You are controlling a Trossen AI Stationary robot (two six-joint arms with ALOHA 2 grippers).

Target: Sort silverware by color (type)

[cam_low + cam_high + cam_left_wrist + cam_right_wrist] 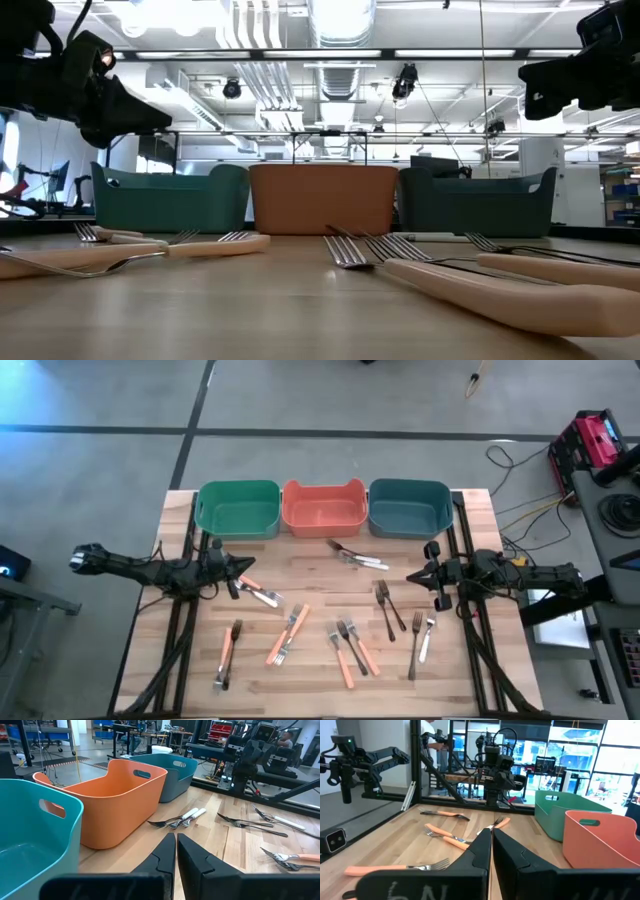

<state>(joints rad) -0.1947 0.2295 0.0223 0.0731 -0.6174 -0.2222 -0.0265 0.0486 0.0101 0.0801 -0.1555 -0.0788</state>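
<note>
The silverware is several small forks lying flat on the wooden table (320,690). Two white-handled ones (360,556) lie close to the orange bin. Orange-handled ones (287,632) and dark-handled ones (388,607) are spread across the middle and near part. My left gripper (245,567) hovers shut at the table's left, near an orange-handled fork (260,593). In its wrist view its fingers (176,847) point toward the white-handled forks (186,817). At the table's right my right gripper (410,577) hovers shut, its fingers (491,840) pointing across the table, with nothing in them.
Three bins stand in a row along the far edge: green (238,508), orange (323,506) and blue-grey (410,507). None shows a fork inside. Black frame rails run along the table's left and right sides. Cables and equipment lie on the floor beyond the right edge.
</note>
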